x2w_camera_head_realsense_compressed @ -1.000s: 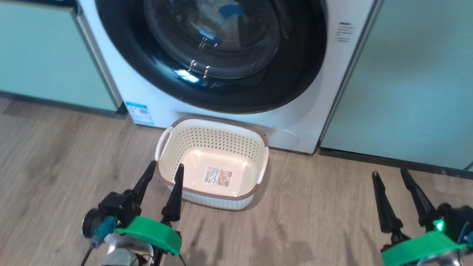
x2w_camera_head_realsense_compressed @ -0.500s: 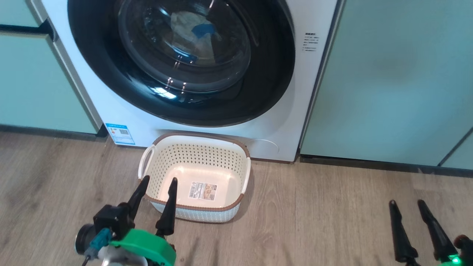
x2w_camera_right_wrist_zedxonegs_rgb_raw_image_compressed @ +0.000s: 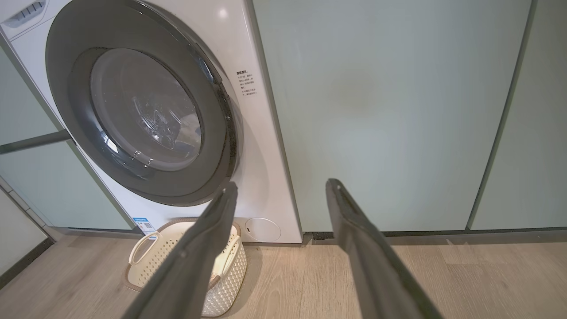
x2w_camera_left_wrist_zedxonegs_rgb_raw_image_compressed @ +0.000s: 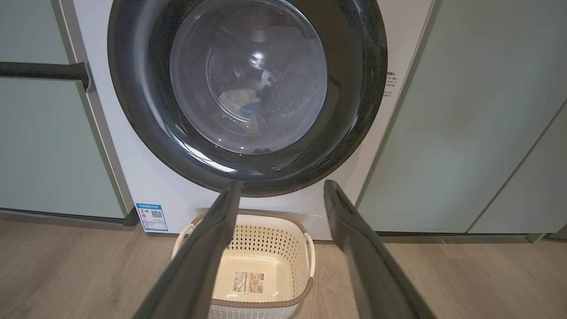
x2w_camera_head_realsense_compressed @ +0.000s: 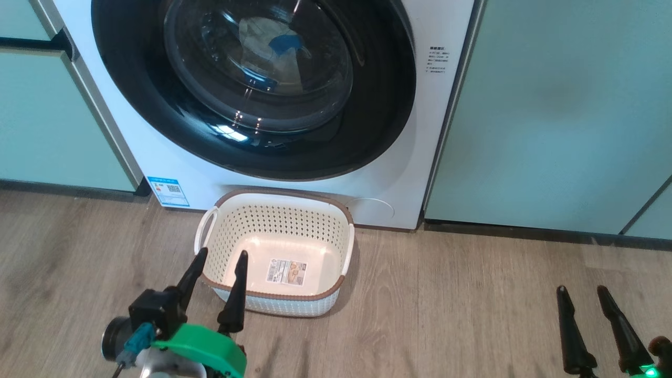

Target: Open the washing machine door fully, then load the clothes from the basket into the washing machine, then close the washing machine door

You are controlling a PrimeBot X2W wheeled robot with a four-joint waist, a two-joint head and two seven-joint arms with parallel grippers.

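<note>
Versus the earlier head frames the whole picture has shifted, so that is the camera moving. The washer now sits further left in frame and the right gripper lower, at the bottom edge. Basket empty then and now, door shut then and now, both grippers spread as before.

Head view, left to right:
- Pale green cabinet at far left.
- Blue sticker on the lower left corner of the washing machine.
- Left gripper at lower left, fingers released and holding nothing, tips overlapping the near left rim of the basket in the picture; contact can't be told.
- Basket on the wood floor, just in front of the washer, below the door. Cream, perforated walls, brown rim, white loop handles, label on its bare bottom.
- The washing machine door fills the upper left-centre: glossy black rim, bulging clear glass, looks shut against the white front.
- The clothes show through the glass, pale fabric with a blue patch, inside the drum.
- Wide green cabinet at right.
- Right gripper at lower right over bare floor, fingers apart, empty, well away from the basket.

Left wrist view: the gripper frames the door's lower rim, basket below, clothes behind the glass.

Right wrist view: the gripper faces the cabinet, door at upper left, basket at lower left.
</note>
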